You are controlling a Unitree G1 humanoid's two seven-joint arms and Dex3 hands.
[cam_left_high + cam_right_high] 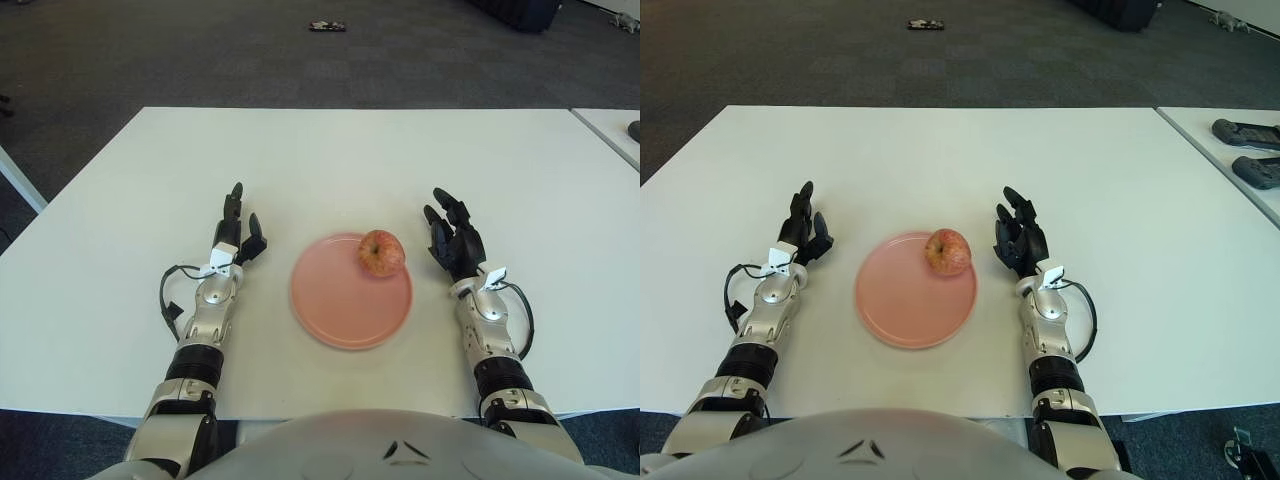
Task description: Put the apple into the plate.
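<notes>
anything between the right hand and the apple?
Only bare white table, clearest in the left eye view. Right hand sits open beside the red apple, which rests on the pink plate's far-right rim.

One red-yellow round apple [382,252], one flat pink round plate [340,310], two white tables [320,160] [1240,120], two dark handheld controllers [1244,133] [1258,171].

The apple [382,252] is red with yellowish patches. The plate [340,305] is plain salmon pink. The bench [330,160] is plain white. Each robot hand, left [236,226] and right [452,236], has black fingers on a silver forearm with a small white tag. The floor [200,55] is dark grey carpet in faint squares.
</notes>
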